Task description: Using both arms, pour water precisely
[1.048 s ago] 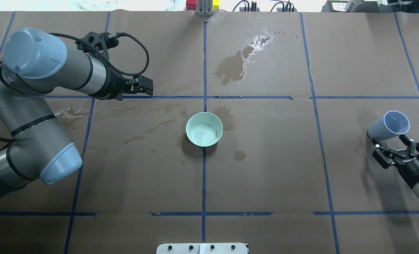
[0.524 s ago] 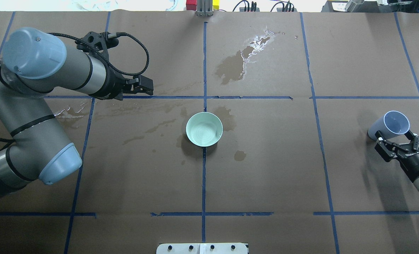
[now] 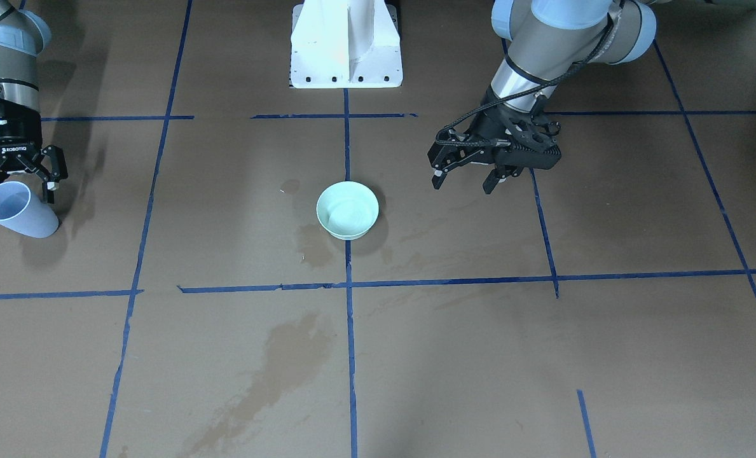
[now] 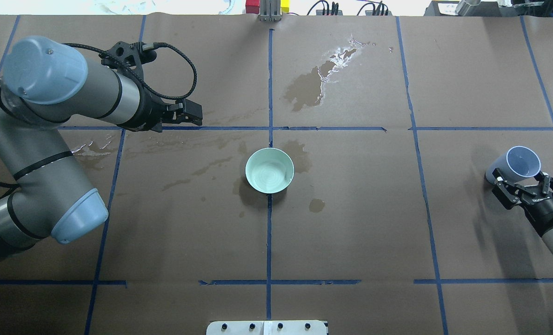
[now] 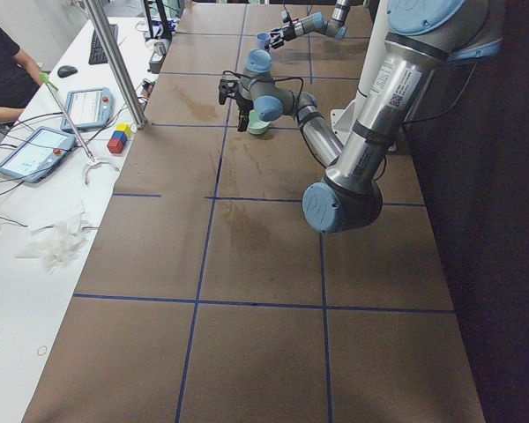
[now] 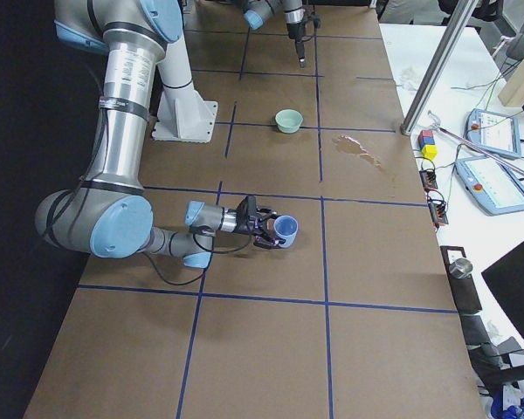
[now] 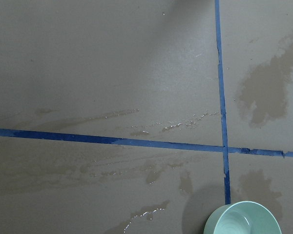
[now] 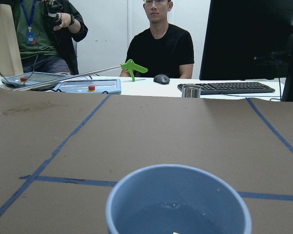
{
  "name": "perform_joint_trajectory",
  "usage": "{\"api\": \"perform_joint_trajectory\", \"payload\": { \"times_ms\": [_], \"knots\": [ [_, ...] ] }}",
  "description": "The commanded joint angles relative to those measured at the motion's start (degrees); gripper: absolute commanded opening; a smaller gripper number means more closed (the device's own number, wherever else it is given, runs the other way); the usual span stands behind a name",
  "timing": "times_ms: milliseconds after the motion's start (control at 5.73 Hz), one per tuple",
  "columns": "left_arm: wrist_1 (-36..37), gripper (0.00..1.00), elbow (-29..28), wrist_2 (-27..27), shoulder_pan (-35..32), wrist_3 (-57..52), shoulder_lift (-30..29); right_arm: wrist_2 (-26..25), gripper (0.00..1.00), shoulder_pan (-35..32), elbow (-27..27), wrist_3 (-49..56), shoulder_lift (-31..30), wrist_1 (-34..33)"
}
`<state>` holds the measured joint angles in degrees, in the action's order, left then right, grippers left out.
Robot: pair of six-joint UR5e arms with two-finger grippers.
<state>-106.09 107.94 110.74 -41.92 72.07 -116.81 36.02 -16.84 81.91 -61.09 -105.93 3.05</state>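
A pale blue cup (image 4: 513, 170) stands upright at the table's right end. In the right wrist view (image 8: 178, 202) it holds a little clear water (image 8: 178, 214) with a faint shimmer. My right gripper (image 4: 522, 182) is open, with one finger on each side of the cup near its rim; it also shows in the front view (image 3: 14, 181) behind the cup (image 3: 18, 213). A mint-green bowl (image 4: 269, 170) sits at the table's centre. My left gripper (image 4: 195, 116) is open and empty, hovering to the left of and beyond the bowl, apart from it (image 3: 463, 181).
Dark damp stains (image 4: 309, 88) and wet streaks (image 7: 176, 126) mark the brown board around the bowl. The white pedestal base (image 3: 346, 44) stands at the robot's side. Operators (image 8: 158, 44), tablets and a keyboard (image 8: 224, 87) are beyond the far edge.
My right gripper has moved only slightly; its open fingers still stand on either side of the cup. The left arm, the bowl and the cup have not moved.
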Motion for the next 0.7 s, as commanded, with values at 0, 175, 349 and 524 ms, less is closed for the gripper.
{"api": "perform_joint_trajectory", "payload": {
  "times_ms": [0,175,349,524],
  "knots": [
    [0.0,0.99,0.5,0.0,0.0,0.0,0.6,0.0,1.00,-0.2,-0.1,0.0,0.1,-0.1],
    [0.0,0.99,1.6,0.0,0.0,0.0,1.6,0.1,1.00,-0.3,-0.1,0.0,0.0,-0.1],
    [0.0,0.99,1.5,0.0,0.1,0.0,1.8,0.1,1.00,-0.5,-0.8,0.0,0.3,-0.2],
    [0.0,0.99,1.6,0.0,0.0,0.0,1.8,1.1,1.00,-1.5,-2.5,0.1,2.5,-0.2]
  ]
}}
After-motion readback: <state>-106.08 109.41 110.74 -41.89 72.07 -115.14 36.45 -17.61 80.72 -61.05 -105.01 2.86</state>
